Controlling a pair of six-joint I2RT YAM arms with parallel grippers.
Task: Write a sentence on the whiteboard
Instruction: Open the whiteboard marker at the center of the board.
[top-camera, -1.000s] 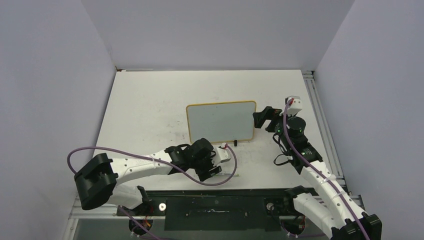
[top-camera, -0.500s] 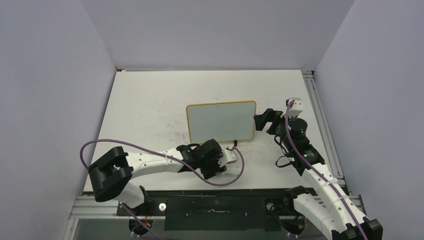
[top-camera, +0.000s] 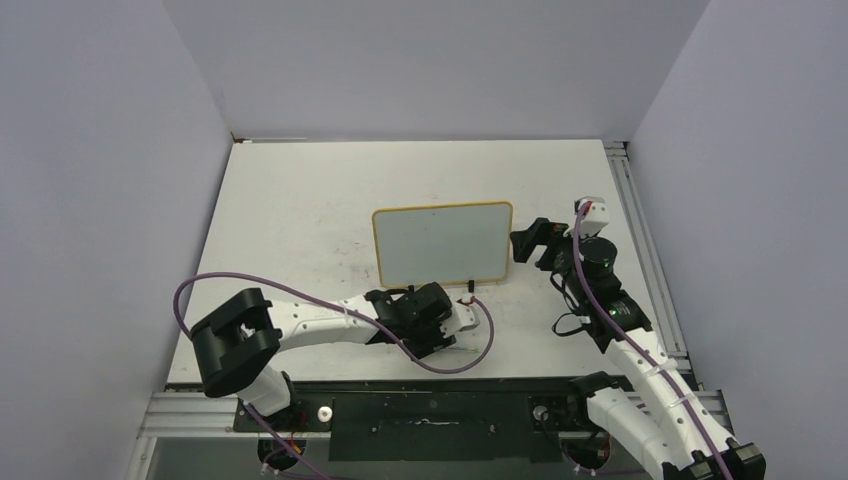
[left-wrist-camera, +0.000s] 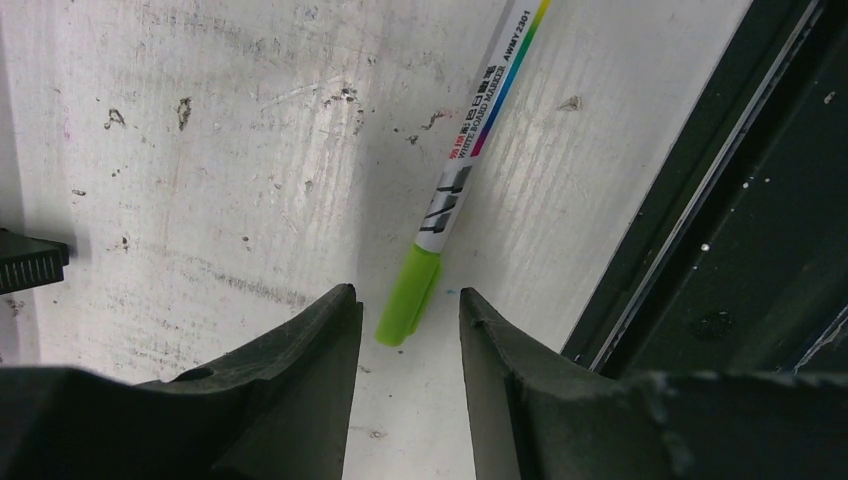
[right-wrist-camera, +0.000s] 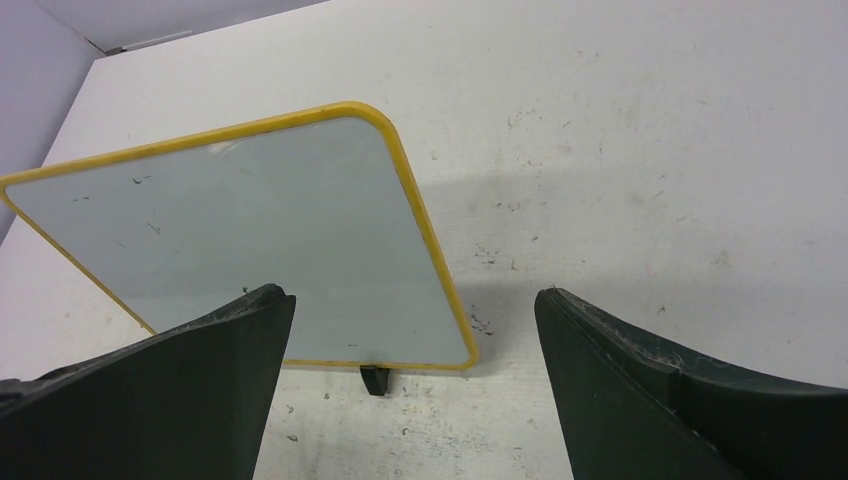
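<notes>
Left pincer (left-wrist-camera: 405, 292) points down at the table (left-wrist-camera: 230, 150), low over its near edge. Its two dark fingers (left-wrist-camera: 300, 350) stand a little apart with a narrow gap between them, clamped on nothing. In the wrist view the green cap (left-wrist-camera: 410, 290) of a marker (left-wrist-camera: 455, 180) reaches into the mouth of that gap without touching either finger. The marker lies flat on the scuffed top, its white barrel with rainbow stripe running away from the cap, up and to the right. Just beside it on the right runs the black rail (left-wrist-camera: 720, 200) at the table's edge.

Right pincer (right-wrist-camera: 412, 295) is spread wide and holds nothing. It faces the right edge of the whiteboard (right-wrist-camera: 250, 220), close to it; whether it touches I cannot tell. The near right corner of the yellow frame (right-wrist-camera: 425, 230) sits between the two fingers (right-wrist-camera: 200, 390) in that arm's wrist view.

From above, the whiteboard is near the middle of the table, between the two pincers and a little beyond the left one. Two small black feet show under its near edge. Its face carries a few faint specks.
</notes>
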